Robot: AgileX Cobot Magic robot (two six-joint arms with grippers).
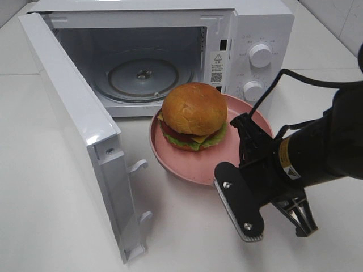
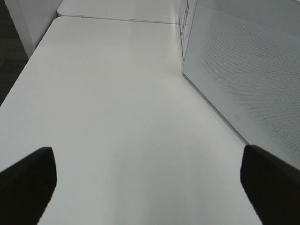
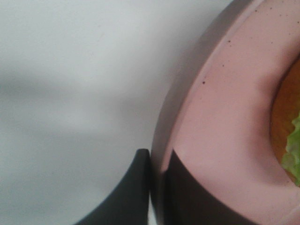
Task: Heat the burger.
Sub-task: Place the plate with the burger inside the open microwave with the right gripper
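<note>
Pinched rim of round pink plate (image 1: 187,160) in closed right hand (image 3: 158,161). Needed level, slow carrying for loose golden-bunned burger (image 1: 194,109).

The microwave (image 1: 249,34) door (image 1: 74,119) stands fully open and runs from the upper left of the exterior high frame to the lower centre, walling off the left of the approach. Its latch hooks (image 1: 138,166) project toward the pink plate (image 1: 187,164). The cavity (image 1: 130,51) faces front, with the glass turntable (image 1: 142,75) on its floor. The plate, carrying the burger (image 1: 194,110), partly blocks the right half of the opening. The right gripper (image 1: 220,173), clamped on the plate rim, fills the lower right together with its arm. Bare table (image 1: 181,232) lies between door and plate. In the left wrist view, the left gripper (image 2: 147,159) is spread over bare table, with the door panel at the right of the frame.
</note>
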